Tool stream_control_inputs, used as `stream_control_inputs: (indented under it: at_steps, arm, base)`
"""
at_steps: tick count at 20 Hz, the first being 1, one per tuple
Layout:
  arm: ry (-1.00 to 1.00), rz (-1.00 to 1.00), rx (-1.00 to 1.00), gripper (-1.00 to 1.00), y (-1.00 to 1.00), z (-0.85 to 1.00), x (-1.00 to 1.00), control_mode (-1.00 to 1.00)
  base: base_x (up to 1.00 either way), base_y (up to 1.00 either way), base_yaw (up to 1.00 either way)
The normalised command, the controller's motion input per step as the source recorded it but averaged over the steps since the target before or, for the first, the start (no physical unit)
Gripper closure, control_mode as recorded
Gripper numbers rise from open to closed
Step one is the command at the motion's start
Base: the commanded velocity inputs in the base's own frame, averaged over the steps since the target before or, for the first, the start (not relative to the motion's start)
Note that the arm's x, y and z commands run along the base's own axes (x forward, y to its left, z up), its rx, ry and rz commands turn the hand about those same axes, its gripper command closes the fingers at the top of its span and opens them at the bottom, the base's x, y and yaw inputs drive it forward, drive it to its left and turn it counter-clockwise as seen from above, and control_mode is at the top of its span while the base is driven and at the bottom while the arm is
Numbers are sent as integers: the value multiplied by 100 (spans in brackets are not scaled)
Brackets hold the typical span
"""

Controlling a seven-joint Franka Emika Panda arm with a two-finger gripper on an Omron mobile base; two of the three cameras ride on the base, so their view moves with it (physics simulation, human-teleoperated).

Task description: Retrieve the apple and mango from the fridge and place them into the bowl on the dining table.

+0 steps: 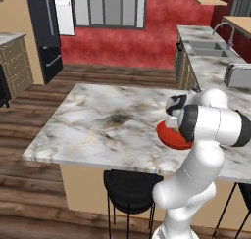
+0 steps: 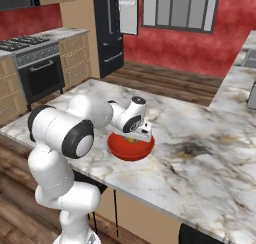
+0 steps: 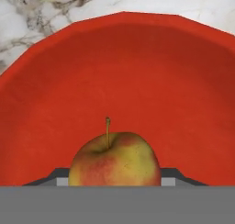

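The red bowl (image 1: 168, 138) (image 2: 131, 150) (image 3: 124, 58) stands near the front edge of the marble dining table (image 1: 98, 120) (image 2: 200, 153). My gripper (image 2: 136, 136) (image 3: 114, 181) reaches down into the bowl and is shut on the apple (image 3: 114, 161). The apple is yellow-red, stem up, and held just above the bowl's floor; a small part of it (image 2: 131, 139) shows under the hand in the right base view. The black fridge (image 1: 46, 32) (image 2: 110, 28) stands far across the room. The mango is out of view.
A black stool (image 1: 130, 184) is tucked under the table's near edge by my base. A marble counter with a sink (image 1: 208, 47) and a toaster (image 1: 238, 76) runs along the right. A stove (image 2: 37, 63) sits at the left wall.
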Motion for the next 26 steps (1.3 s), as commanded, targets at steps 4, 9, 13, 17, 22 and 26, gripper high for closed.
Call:
stream_control_inputs:
  at_steps: [4, 9, 13, 17, 22, 26]
  arm:
    - [0, 0, 0, 100, 0, -34, 19, -100]
    - [0, 0, 0, -100, 0, -19, 21, -100]
    - [0, 0, 0, -100, -11, 2, -6, -100]
    - [0, 0, 0, -100, -6, 24, -26, -100]
    - [-6, 0, -2, -100, 0, 76, -32, -100]
    - [-16, 0, -9, -100, 0, 100, -64, -100]
  base:
    - [0, 0, 0]
    - [0, 0, 0]
    - [0, 0, 0]
    - [0, 0, 0]
    - [0, 0, 0]
    - [0, 0, 0]
